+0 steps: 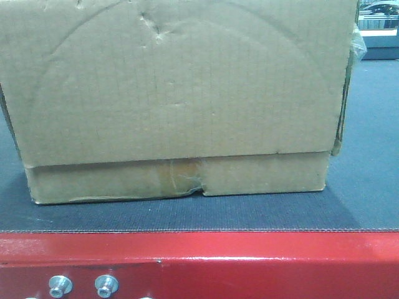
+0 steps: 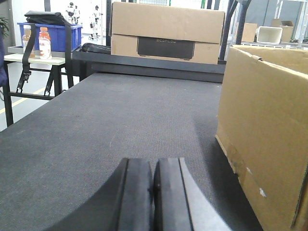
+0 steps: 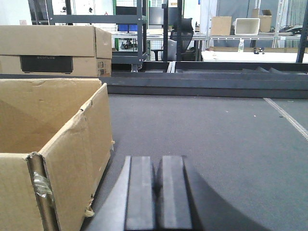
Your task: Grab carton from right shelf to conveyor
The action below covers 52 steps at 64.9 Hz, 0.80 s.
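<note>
A brown open-topped carton [image 1: 177, 99] stands on the dark conveyor belt [image 1: 187, 215], filling most of the front view. Its side shows at the right in the left wrist view [image 2: 262, 134] and at the left in the right wrist view [image 3: 53, 139]. My left gripper [image 2: 154, 166] is shut and empty, low over the belt to the carton's left. My right gripper [image 3: 157, 166] is shut and empty, low over the belt to the carton's right. Neither touches the carton.
A red frame edge [image 1: 199, 255] with bolts runs along the belt's near side. A second closed carton [image 2: 166, 31] sits at the belt's far end. A blue crate [image 2: 48, 36] with bottles stands on a side table. Shelving and tables [image 3: 250, 43] lie beyond.
</note>
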Tool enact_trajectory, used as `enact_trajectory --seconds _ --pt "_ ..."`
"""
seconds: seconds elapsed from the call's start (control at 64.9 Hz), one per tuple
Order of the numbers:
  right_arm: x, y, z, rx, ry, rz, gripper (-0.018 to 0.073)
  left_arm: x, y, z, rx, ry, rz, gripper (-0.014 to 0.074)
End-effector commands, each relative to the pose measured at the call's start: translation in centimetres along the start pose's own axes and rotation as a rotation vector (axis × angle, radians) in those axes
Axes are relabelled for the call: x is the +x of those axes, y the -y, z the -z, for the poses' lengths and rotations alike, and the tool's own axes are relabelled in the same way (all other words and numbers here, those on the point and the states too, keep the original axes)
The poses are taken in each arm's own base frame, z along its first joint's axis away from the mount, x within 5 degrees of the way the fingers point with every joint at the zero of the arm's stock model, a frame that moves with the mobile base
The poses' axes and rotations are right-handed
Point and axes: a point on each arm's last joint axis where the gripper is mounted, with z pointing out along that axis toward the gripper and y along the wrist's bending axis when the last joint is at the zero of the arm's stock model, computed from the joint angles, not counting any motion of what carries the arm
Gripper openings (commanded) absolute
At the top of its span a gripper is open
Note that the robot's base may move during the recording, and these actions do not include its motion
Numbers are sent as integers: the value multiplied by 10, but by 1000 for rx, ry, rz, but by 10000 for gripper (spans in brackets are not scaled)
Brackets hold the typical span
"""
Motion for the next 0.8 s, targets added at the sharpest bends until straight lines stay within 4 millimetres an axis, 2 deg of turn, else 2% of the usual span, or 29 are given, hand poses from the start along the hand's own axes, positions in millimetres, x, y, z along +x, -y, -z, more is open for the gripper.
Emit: enact_trajectory --seconds 0.0,0.262,0.447,0.555,0.786 --pt "-2 0 1 9 28 13 -61 -3 0 1 -3 29 -6 3" --pt "-2 1 1 12 29 19 -61 -3 0 1 -3 29 -6 3" --pt "8 6 -1 119 11 56 -61 -3 0 1 -3 29 -6 3" --pt "30 8 -5 153 -2 75 -61 -3 0 1 -3 29 -6 3" --pt "97 12 -12 163 -29 18 -61 -3 0 1 -3 29 -6 3"
